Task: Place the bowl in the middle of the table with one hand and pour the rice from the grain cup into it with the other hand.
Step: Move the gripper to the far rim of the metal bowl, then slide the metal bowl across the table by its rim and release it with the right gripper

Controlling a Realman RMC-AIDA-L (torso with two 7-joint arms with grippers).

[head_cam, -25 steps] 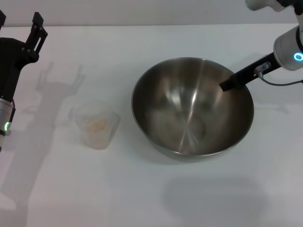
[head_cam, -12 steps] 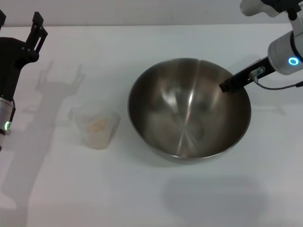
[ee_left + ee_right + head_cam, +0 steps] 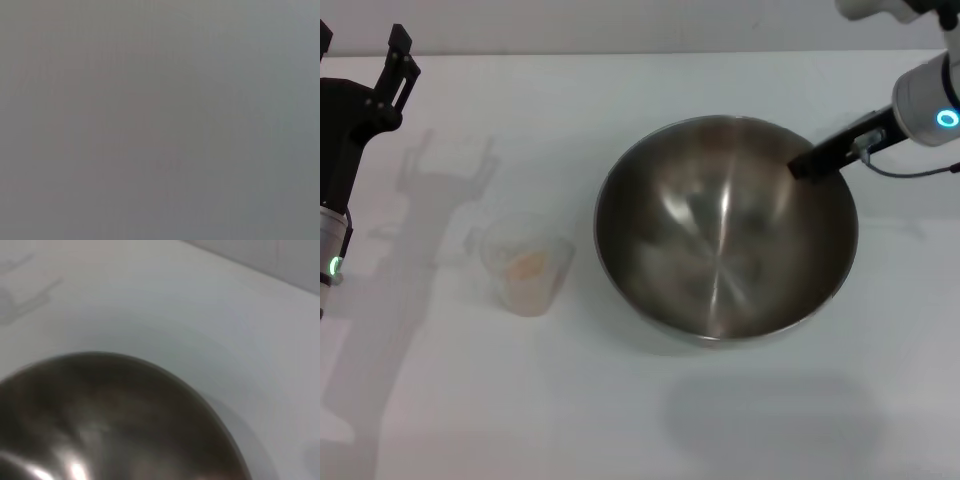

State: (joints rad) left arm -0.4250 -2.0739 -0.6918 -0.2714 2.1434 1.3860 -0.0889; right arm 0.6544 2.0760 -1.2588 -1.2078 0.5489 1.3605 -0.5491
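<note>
Right gripper (image 3: 807, 165): at the bowl's far-right rim, one dark finger reaching over the edge into the bowl; it looks to be pinching the rim, though the outer finger is hidden behind the steel, so the hold is a judgement.
Bowl (image 3: 725, 235): hangs from those jaws toward the robot and to its left, roughly mid-table; it looks tipped, the rim under the jaws higher than the near one. Empty inside. The right wrist view shows only its curved wall (image 3: 110, 415) against the table.
Left gripper (image 3: 395, 60): parked at the left edge, well clear of everything, fingers pointing about level, away from the robot. The jaws stand open; its wrist view is a featureless grey.
Cup (image 3: 525, 263): upright on the table, well to the left of the right jaws, beyond the bowl's left rim with a clear gap, and nearer the robot than the left jaws.
Rice (image 3: 527, 264): a small pale heap in the cup bottom; none in the bowl.
Progress: the bowl is about where it belongs but seemingly not set flat or released. Left to do: settle it, let go, then the left arm must pick up the cup and pour. The pour has not begun.
Table (image 3: 620, 420): plain matte white, carrying soft shadows of both arms.
Room: only a pale strip beyond the far edge.
</note>
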